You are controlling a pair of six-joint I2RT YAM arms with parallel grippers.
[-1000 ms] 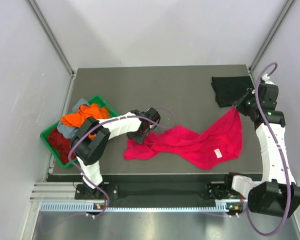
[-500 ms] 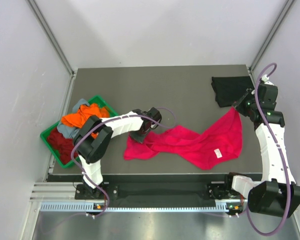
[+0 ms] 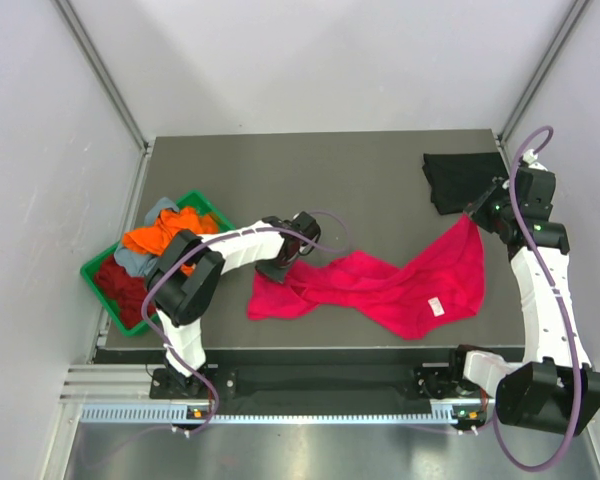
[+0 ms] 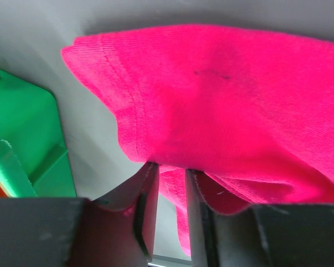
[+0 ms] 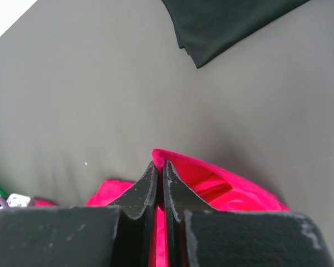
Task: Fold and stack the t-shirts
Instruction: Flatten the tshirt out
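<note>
On the dark worktop (image 3: 360, 170), toward the 6 o'clock edge: the pink-red t-shirt (image 3: 400, 290), stretched out crumpled between the two arms. Near its 5 o'clock corner, a small white label (image 3: 437, 307) facing up.

At its 9 o'clock end, the left end effector (image 3: 280, 262), slightly open, not gripping it. In the left wrist view, fingers (image 4: 147, 194) close together with only a narrow gap, a fold of the pink cloth showing between them, and the rest of the cloth bulging above.

Gripped at its 1 o'clock corner by the right end effector (image 3: 472, 215). In the right wrist view, fingers (image 5: 147, 189) almost together, with the pink cloth caught at their tips and drawn up into a small peak.

At 1 o'clock on the worktop, just beyond the right end effector: the black t-shirt (image 3: 460, 180), lying flat, apart from the pink-red one.

At 9 o'clock, at the worktop edge: the green tray (image 3: 98, 270), holding a loose heap of cloth. On top, the orange t-shirt (image 3: 165, 232); at its 12 o'clock side, the grey-blue t-shirt (image 3: 160, 208); toward 6 o'clock, the dark red t-shirt (image 3: 120, 285). Left arm passing just beside this tray.
</note>
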